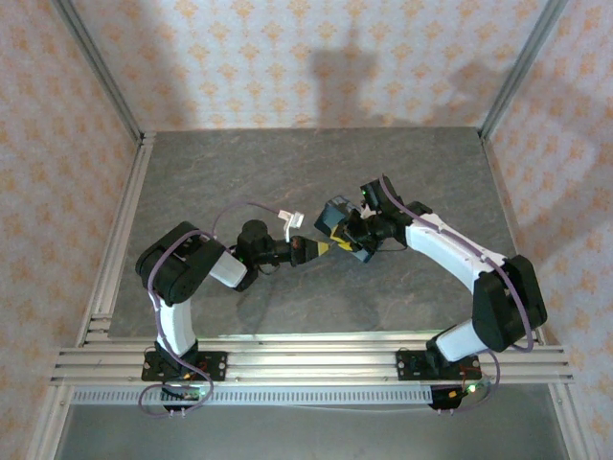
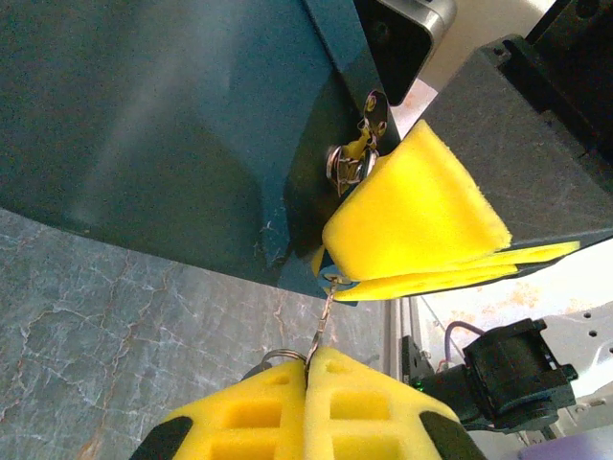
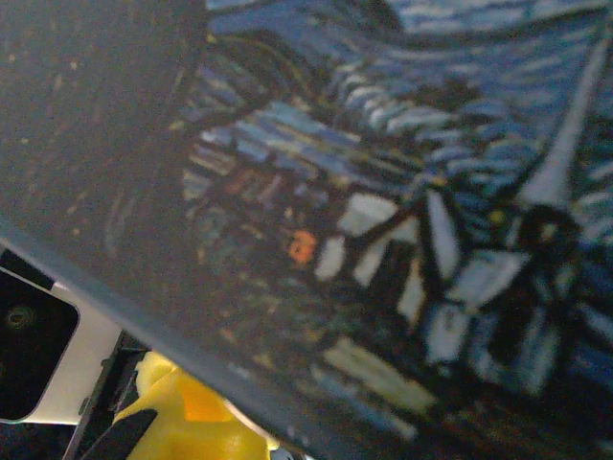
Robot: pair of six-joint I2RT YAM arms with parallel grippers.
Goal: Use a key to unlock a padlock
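The step in hand was bringing the key to the lock; insertion had not yet happened. In the left wrist view the left gripper was closed, its two yellow pads pressed together on the thin wire tail of the key, with a small ring beside the pinch. The far end of that tail was fastened to a blue tab at the lower corner of the blue box, partly tucked under a yellow finger of the right gripper, which gripped the box edge. The padlock sat higher on the same edge, apart from the key, a small silvery barrel with a brass-coloured bit above it. The box was tilted above the table.

In the top view the right gripper was at the box and held it, its fingers closed on it.

Judging from this, the key was probably held between the left pads, with its tip out of sight. The next move called for lifting it to the padlock's keyway and lining it up before pushing in and turning
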